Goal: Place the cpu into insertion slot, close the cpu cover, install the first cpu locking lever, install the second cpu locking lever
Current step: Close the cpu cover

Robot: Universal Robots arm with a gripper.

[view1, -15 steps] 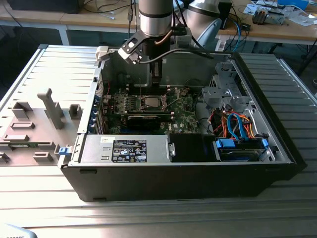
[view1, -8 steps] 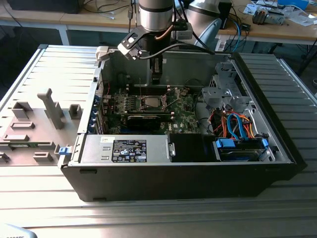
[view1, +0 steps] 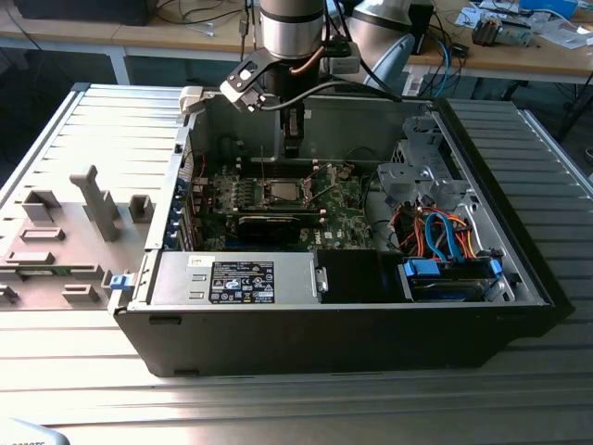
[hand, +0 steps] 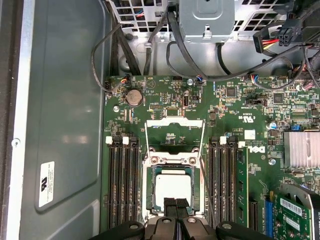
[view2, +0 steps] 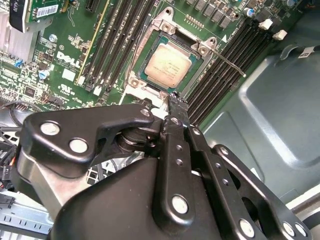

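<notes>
One cpu (view2: 167,64) lies in one insertion slot (hand: 149,192).

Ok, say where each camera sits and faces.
Exterior view: outside, above the open case, looking down into it; arm and gripper show.
First wrist view: on the wrist, facing straight down on the board; fingers show.
Second wrist view: on the wrist, slanting past gripper links at the cpu.
All share: cpu in its slot.

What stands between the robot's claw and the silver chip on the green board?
Nothing visible. The gripper hangs close above the cpu, which lies bare in the insertion slot; the cpu cover is swung back.
</notes>
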